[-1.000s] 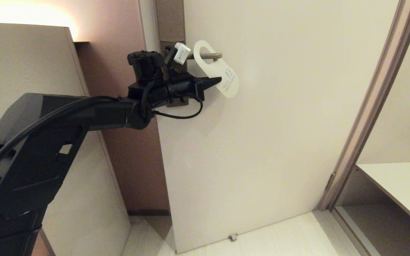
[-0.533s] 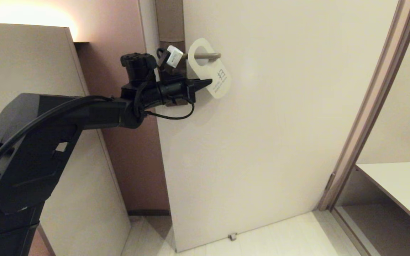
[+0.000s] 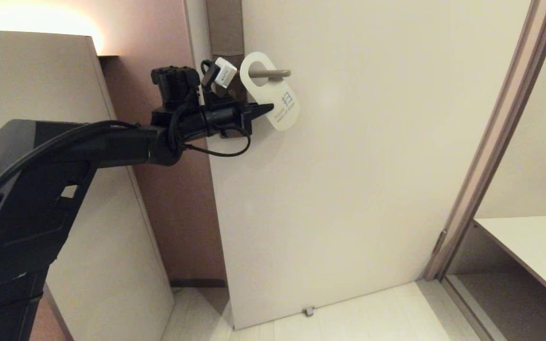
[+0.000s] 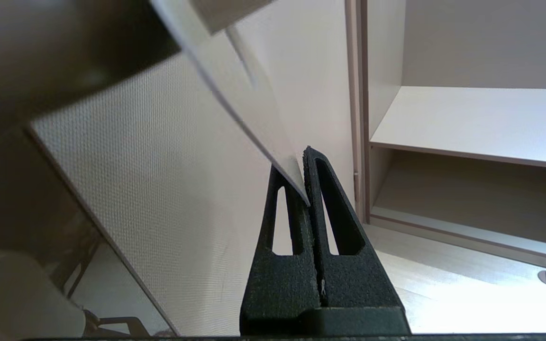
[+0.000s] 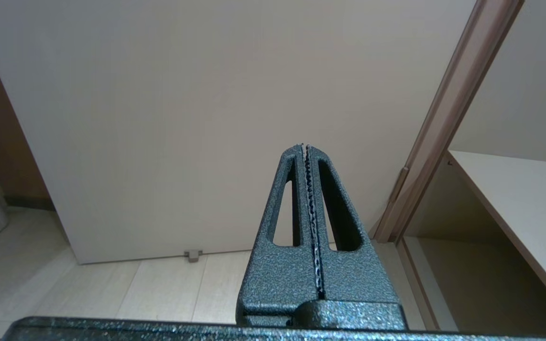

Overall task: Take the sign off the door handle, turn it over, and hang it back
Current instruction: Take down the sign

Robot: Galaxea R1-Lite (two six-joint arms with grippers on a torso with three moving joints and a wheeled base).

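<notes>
A: Hanging is the step in hand, by the look of it. The sign (image 3: pixel 270 91) shows its white side with the printed characters outward, and its oval hole is already around the door handle (image 3: pixel 269 73). The lever passes through the hole; the sign's body slants down and away from the handle, toward the free end of the lever.

B: Tool state?

A: The left gripper (image 3: pixel 267 107) has its fingers pressed together on the sign's left side edge, just below the handle. The left wrist view confirms it: the thin card is pinched between the two tips of the left gripper (image 4: pixel 303 177). The right gripper (image 5: pixel 305 148) is parked low, well away from the handle, fingers closed on nothing, facing the door (image 3: pixel 372 189).

B: Is the sign seated?

A: Cannot tell how far along the lever the hole sits; it appears near the backplate end. Judgement only.

B: Next move?

A: Likely a release. It calls for the hole resting fully on the handle first, then parting the fingers and withdrawing without dragging the card sideways off the lever. Risk: the tilted sign swings when freed.
</notes>
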